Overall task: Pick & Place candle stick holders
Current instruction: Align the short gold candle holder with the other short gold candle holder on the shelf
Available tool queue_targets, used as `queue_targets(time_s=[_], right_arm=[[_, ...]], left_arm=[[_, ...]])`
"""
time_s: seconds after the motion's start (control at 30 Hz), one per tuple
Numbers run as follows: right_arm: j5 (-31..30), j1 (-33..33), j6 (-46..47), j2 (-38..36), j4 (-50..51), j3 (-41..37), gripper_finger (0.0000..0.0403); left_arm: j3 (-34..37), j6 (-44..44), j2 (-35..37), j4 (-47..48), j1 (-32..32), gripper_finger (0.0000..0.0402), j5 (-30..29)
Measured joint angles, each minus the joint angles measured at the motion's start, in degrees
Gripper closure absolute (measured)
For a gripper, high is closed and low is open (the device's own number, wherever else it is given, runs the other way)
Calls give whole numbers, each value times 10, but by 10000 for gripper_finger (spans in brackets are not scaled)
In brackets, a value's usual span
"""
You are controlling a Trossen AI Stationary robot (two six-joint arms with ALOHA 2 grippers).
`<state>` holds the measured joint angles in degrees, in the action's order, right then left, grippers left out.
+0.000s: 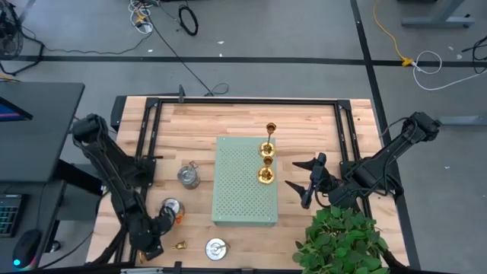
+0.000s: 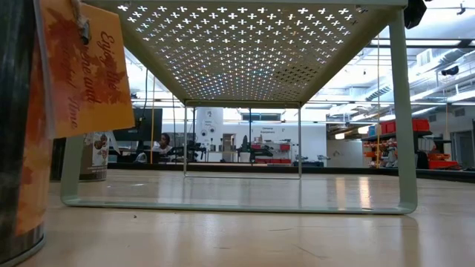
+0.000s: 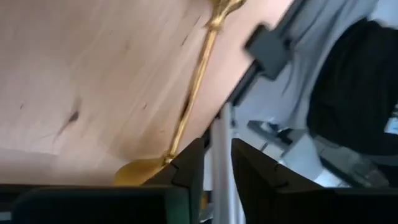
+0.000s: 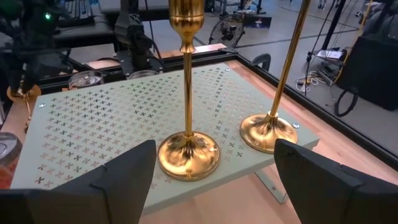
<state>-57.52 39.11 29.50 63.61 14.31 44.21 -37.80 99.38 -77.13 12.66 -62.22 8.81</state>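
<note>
I count two gold holders [image 1: 266, 162] standing on the green board [image 1: 243, 205], my right gripper [image 4: 211, 180] gaping beside them (left gripper [image 3: 211, 180] nearly closed by the third gold holder [image 3: 193, 99], grip unclear), silver-lidded jars on the table.

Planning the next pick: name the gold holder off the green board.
The gold holder by the left claw, on the table; both others stand on the board.

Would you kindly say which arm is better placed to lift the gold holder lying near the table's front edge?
Left: its tool sits beside that gold holder, whereas the right tool waits open across the green board.
</note>
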Motion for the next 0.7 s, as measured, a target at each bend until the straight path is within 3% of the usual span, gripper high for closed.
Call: queue_targets(time_s=[0.17,0.4,0.7], right_arm=[[1,0,0,0,0,0,71],[1,0,-2,0,0,0,71],[5,0,-2,0,2,0,71]], left_arm=[[0,-34,-30,2,11,284,30],[0,-80,-67,-25,17,258,28],[-1,-104,-76,-33,16,264,13]])
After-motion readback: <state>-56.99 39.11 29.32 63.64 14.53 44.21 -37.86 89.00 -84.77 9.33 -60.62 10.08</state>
